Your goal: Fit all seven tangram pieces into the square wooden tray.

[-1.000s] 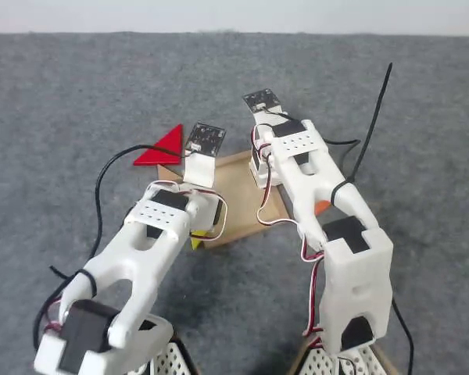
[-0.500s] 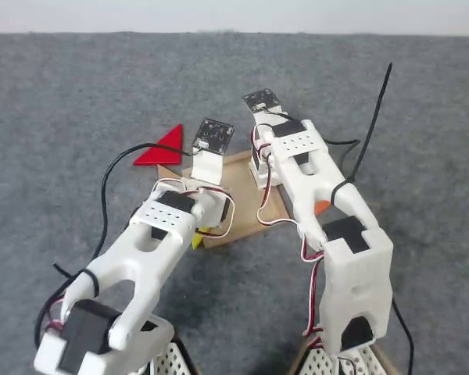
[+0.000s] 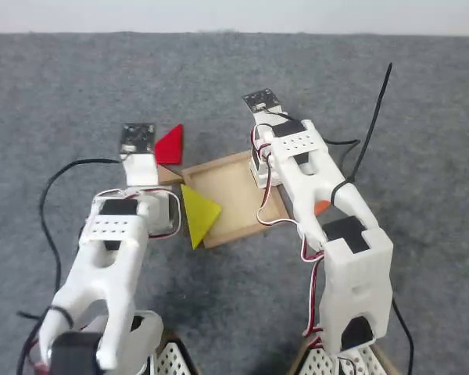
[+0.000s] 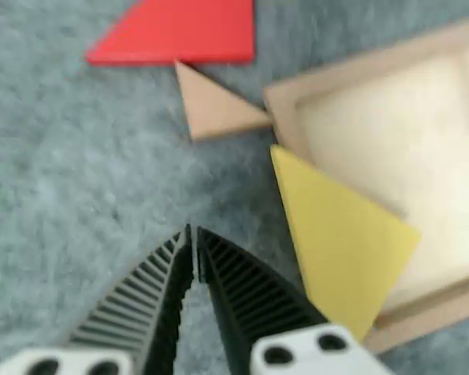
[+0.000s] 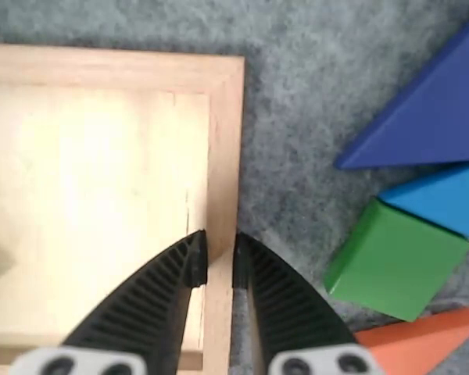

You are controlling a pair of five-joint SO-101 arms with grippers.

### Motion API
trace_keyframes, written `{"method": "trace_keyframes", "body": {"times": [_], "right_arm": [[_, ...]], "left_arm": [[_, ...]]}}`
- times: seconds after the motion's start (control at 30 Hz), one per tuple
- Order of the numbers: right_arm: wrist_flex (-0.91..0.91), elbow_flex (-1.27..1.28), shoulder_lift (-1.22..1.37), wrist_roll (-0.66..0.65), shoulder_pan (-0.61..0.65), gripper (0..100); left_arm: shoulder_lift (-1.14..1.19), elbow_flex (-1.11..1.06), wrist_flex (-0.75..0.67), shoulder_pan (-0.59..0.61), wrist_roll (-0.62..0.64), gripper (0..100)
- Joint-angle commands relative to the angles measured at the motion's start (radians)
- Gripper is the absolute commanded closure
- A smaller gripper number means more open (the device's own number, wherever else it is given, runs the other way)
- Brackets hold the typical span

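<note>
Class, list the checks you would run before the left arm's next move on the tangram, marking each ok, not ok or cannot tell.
1. Left gripper shut and empty: ok.
2. Yellow triangle flat inside the square wooden tray: not ok, it lies across the rim.
3. Red triangle and small tan wooden triangle in the tray: not ok, both on the grey carpet.
4. Right gripper gripping the tray rim: cannot tell.
5. Dark blue triangle, green square and orange piece placed: not ok, on the carpet beside the tray.

Grey carpet-like covering (image 3: 70,86) spreading across the whole table, pale plain band (image 3: 219,16) running along its far edge, soft even light falling
</note>
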State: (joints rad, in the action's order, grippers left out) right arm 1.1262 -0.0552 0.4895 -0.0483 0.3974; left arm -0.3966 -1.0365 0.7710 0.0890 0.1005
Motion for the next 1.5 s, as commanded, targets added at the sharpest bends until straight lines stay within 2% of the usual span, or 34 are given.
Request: {"method": "trace_keyframes", "body": {"times": [0.0, 0.17, 0.33, 0.53, 0.73, 1.03, 1.1, 1.23, 1.47], "right_arm": [[0.004, -0.048, -0.042, 0.012, 0.022, 98.7], [0.002, -0.048, -0.041, 0.012, 0.024, 98.7], [0.002, -0.048, -0.041, 0.012, 0.024, 98.7], [0.001, -0.048, -0.041, 0.012, 0.019, 98.7], [-0.002, -0.048, -0.041, 0.011, 0.019, 98.7], [-0.002, -0.048, -0.042, 0.012, 0.021, 98.7], [-0.001, -0.048, -0.042, 0.012, 0.024, 98.7], [-0.001, -0.048, -0.042, 0.012, 0.025, 98.7], [-0.002, -0.048, -0.042, 0.012, 0.024, 98.7]], "left_arm": [[0.021, 0.025, 0.009, -0.080, -0.025, 99], [0.034, 0.048, -0.031, -0.224, -0.017, 99], [0.035, 0.051, -0.092, -0.259, -0.002, 99], [0.028, 0.076, 0.006, -0.150, 0.021, 99], [0.034, 0.067, 0.049, -0.003, -0.031, 99], [0.035, 0.048, 0.015, -0.221, -0.025, 99], [0.037, 0.045, -0.029, -0.255, -0.026, 99], [0.100, 0.067, -0.080, -0.296, -0.025, 99], [0.328, 0.298, -0.011, -0.304, -0.023, 99]]}}
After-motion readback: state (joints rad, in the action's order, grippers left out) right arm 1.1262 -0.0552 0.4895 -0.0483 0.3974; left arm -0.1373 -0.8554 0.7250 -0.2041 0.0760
